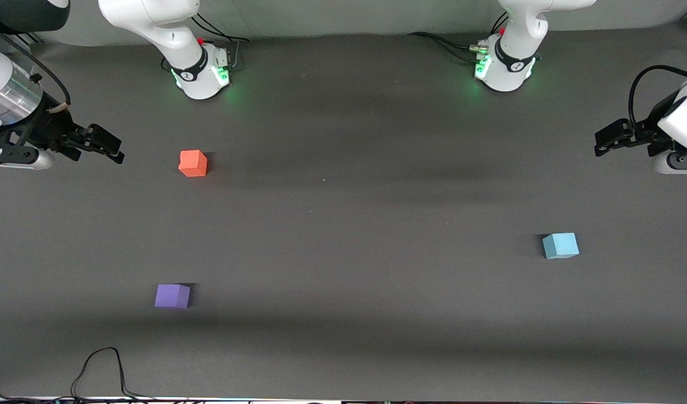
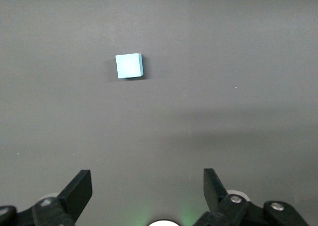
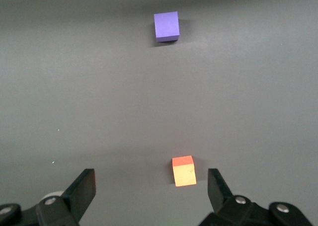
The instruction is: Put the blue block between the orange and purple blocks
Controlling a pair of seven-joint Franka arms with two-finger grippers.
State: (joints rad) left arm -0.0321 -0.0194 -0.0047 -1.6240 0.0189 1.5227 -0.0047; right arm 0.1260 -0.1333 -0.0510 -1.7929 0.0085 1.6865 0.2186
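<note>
The blue block (image 1: 560,245) lies on the dark table toward the left arm's end; it also shows in the left wrist view (image 2: 129,66). The orange block (image 1: 193,163) and the purple block (image 1: 172,295) lie toward the right arm's end, the purple one nearer the front camera. Both show in the right wrist view, orange (image 3: 184,171) and purple (image 3: 166,26). My left gripper (image 1: 604,141) (image 2: 147,182) is open and empty over the table's end, apart from the blue block. My right gripper (image 1: 112,148) (image 3: 151,182) is open and empty over the table beside the orange block.
The two arm bases (image 1: 200,73) (image 1: 503,67) stand at the table's edge farthest from the front camera. A black cable (image 1: 99,367) loops on the table near the front edge, toward the right arm's end.
</note>
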